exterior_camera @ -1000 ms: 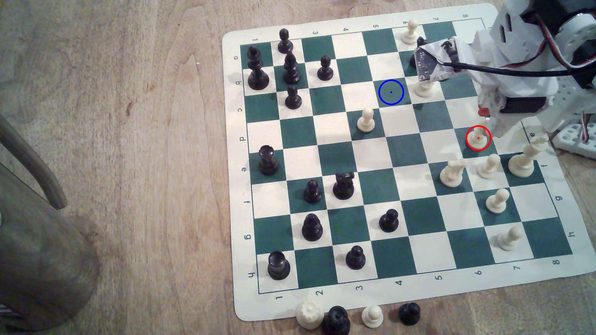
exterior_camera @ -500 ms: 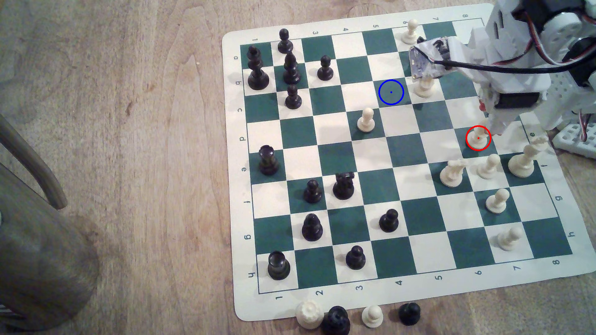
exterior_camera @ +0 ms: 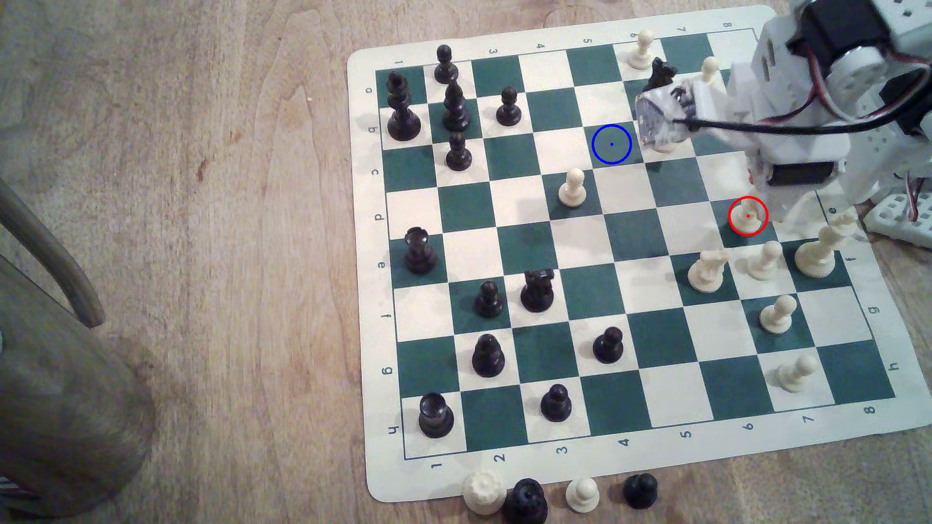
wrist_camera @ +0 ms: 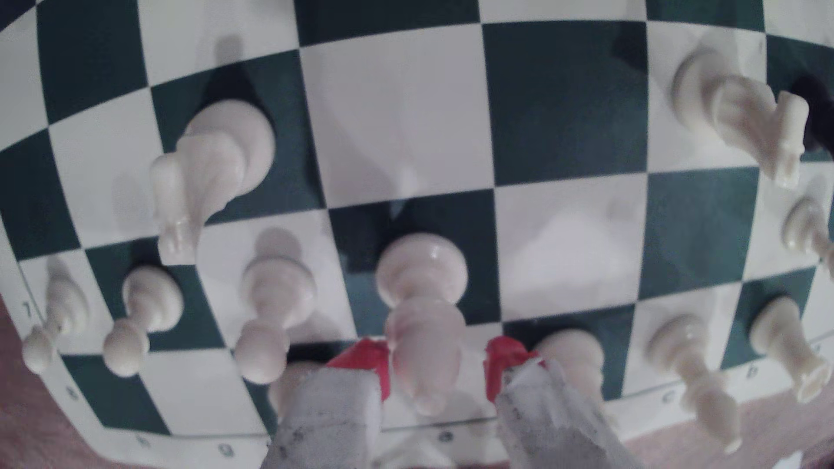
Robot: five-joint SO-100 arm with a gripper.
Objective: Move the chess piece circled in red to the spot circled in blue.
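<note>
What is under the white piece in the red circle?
The piece stands on a dark green square of the board. Its round base covers the middle of that square, so nothing can be seen beneath it. The open gripper straddles its top.

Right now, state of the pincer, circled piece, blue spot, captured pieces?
pincer: open, red tips either side of the piece's top
chess piece: upright on the red-ringed square, not gripped
spot: vacant
captured pieces: off the board's near edge
</note>
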